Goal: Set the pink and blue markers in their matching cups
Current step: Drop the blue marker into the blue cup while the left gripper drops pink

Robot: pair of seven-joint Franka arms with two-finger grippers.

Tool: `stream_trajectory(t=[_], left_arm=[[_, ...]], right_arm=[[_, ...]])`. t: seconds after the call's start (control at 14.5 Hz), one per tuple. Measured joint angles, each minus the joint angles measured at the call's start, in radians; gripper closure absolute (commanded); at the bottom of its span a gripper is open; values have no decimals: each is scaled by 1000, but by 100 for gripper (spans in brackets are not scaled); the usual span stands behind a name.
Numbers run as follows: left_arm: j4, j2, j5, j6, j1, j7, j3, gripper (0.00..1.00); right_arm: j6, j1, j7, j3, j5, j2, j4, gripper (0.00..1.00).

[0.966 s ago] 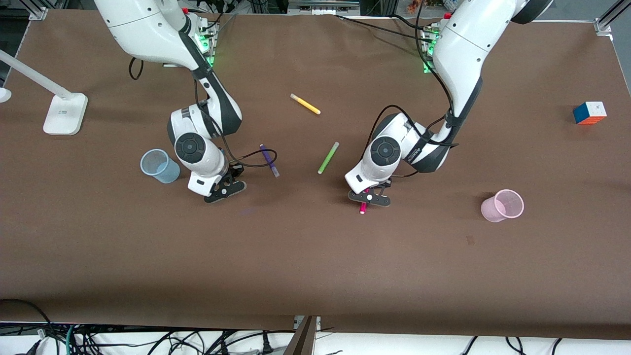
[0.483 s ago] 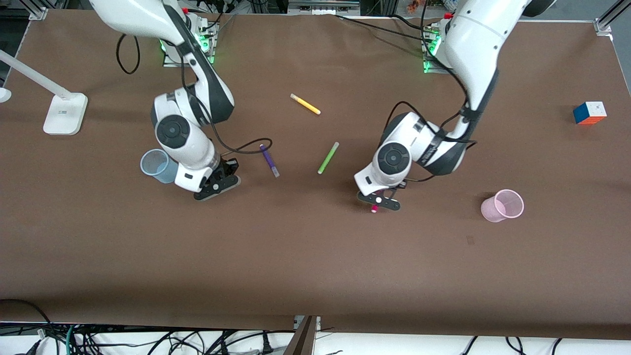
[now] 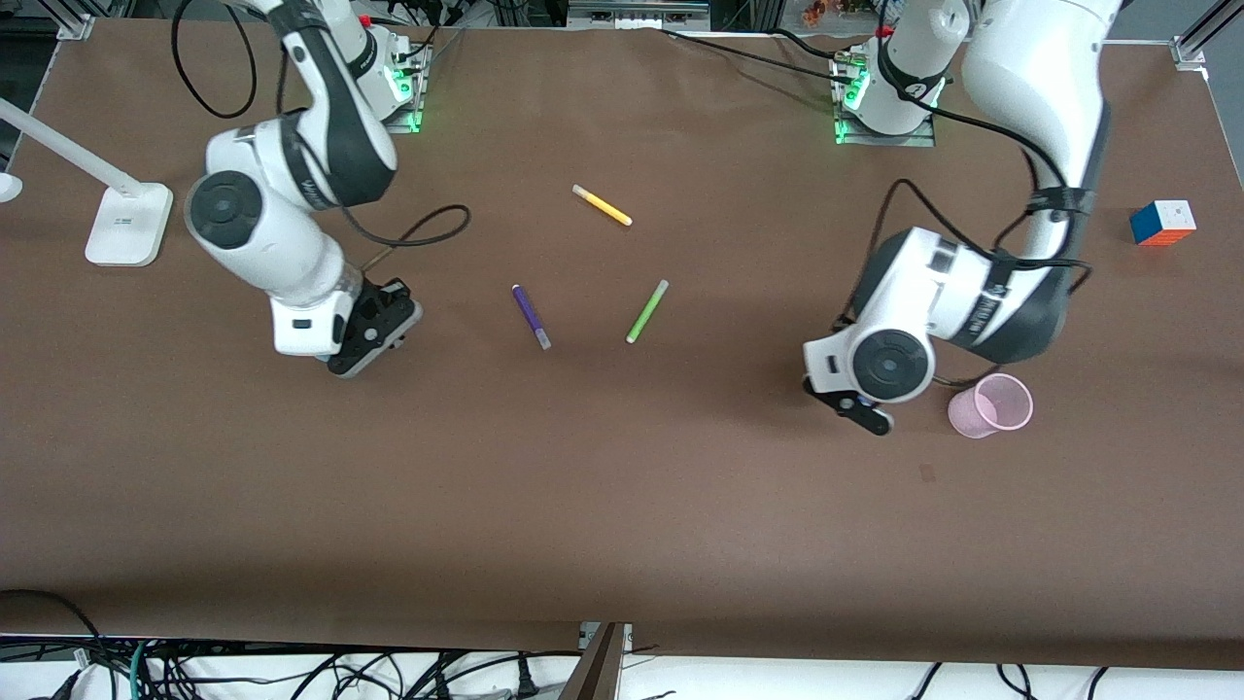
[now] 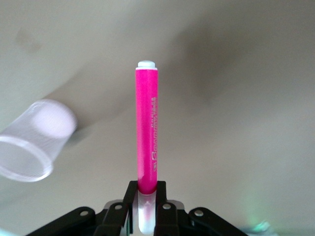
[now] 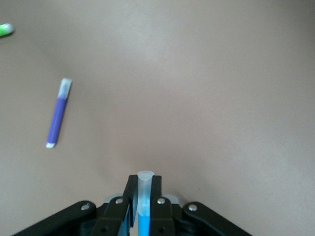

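Observation:
My left gripper is shut on the pale cap end of the pink marker. It hangs over the table right beside the pale pink cup, which also shows in the left wrist view. In the front view the pink marker is hidden under the left hand. My right gripper is shut on the blue marker, whose pale cap sticks out between the fingers. The pale blue cup is hidden under the right arm's wrist.
A dark purple pen and a lime green pen lie mid-table, and both show in the right wrist view, purple, green. A yellow pen lies nearer the bases. A colour cube and a white lamp base sit at the table's ends.
The left arm has carried the pink marker toward its own end, up beside the pink cup. The right arm has carried the blue marker toward its end and now covers the blue cup.

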Motion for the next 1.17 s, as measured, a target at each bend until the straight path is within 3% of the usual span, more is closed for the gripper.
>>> stream_trajectory(t=[0.34, 0.55, 0.76, 0.83, 0.97, 1.03, 1.17], left_arm=[[6, 5, 252, -123, 93, 159, 11, 90], [5, 33, 272, -120, 174, 170, 12, 90], [5, 78, 272, -76, 213, 171, 12, 88], [5, 86, 272, -65, 213, 171, 11, 81], [5, 91, 273, -58, 209, 170, 7, 22], [6, 91, 274, -58, 208, 170, 6, 0], [8, 91, 281, -58, 207, 170, 5, 0]], right_arm=[[-108, -8, -472, -162, 258, -8, -10, 100], [-184, -32, -731, -247, 392, -2, -32, 100], [-236, -91, -911, -256, 468, 8, -45, 100], [-246, -102, -967, -256, 501, 16, -47, 100], [-265, -119, -1076, -256, 563, 43, -50, 100], [-274, -127, -1122, -256, 585, 60, -50, 100], [-291, -147, -1194, -256, 616, 86, -51, 100]])
